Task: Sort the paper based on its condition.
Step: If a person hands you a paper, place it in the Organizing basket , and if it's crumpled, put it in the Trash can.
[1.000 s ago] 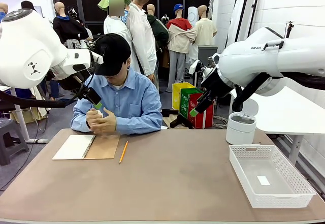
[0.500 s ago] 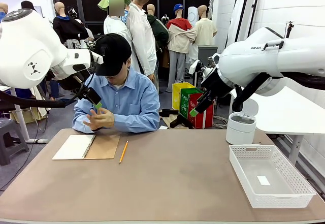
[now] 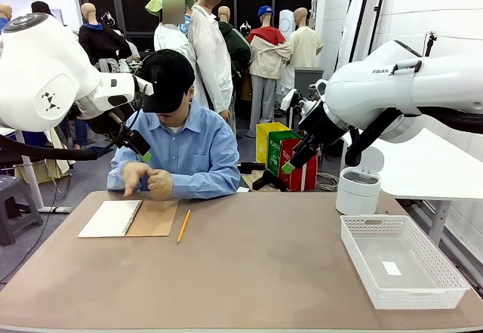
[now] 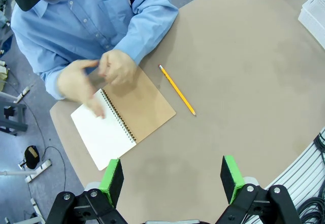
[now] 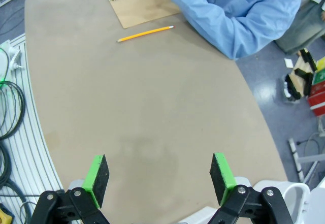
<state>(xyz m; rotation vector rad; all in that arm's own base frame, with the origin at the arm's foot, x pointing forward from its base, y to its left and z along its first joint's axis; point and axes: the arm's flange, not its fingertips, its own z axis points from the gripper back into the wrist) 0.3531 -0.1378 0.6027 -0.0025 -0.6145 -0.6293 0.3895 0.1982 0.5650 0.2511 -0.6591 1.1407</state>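
- Beneath the left gripper [image 4: 171, 172], whose fingers are spread wide and hold nothing, the person's hands [image 4: 101, 74] work over the notebook [image 4: 124, 125]. A descent here risks striking the hands.
- Ahead of that claw, the paper cannot be confirmed as a loose sheet. The hands are blurred, so whether they hold one cannot be told. The white sheet in sight is the notebook's open page, flat, clean and bound at the spiral. Pinching that page in error would tear it or drag the notebook.
- Just right of the notebook, the pencil [image 4: 176, 89] lies loose on the table [image 4: 244, 71]. A sweeping finger would send it rolling.
- Just ahead of the right gripper [image 5: 158, 172], also spread wide and empty, the table surface is bare. A thin sheet laid flat there offers no edge to pinch, and the pads may slide over it.
- To the right of that claw, the basket [image 3: 381, 220] and the lidded bin [image 3: 358, 189] stand near each other. Misjudging a sheet's condition would put it in the wrong one.
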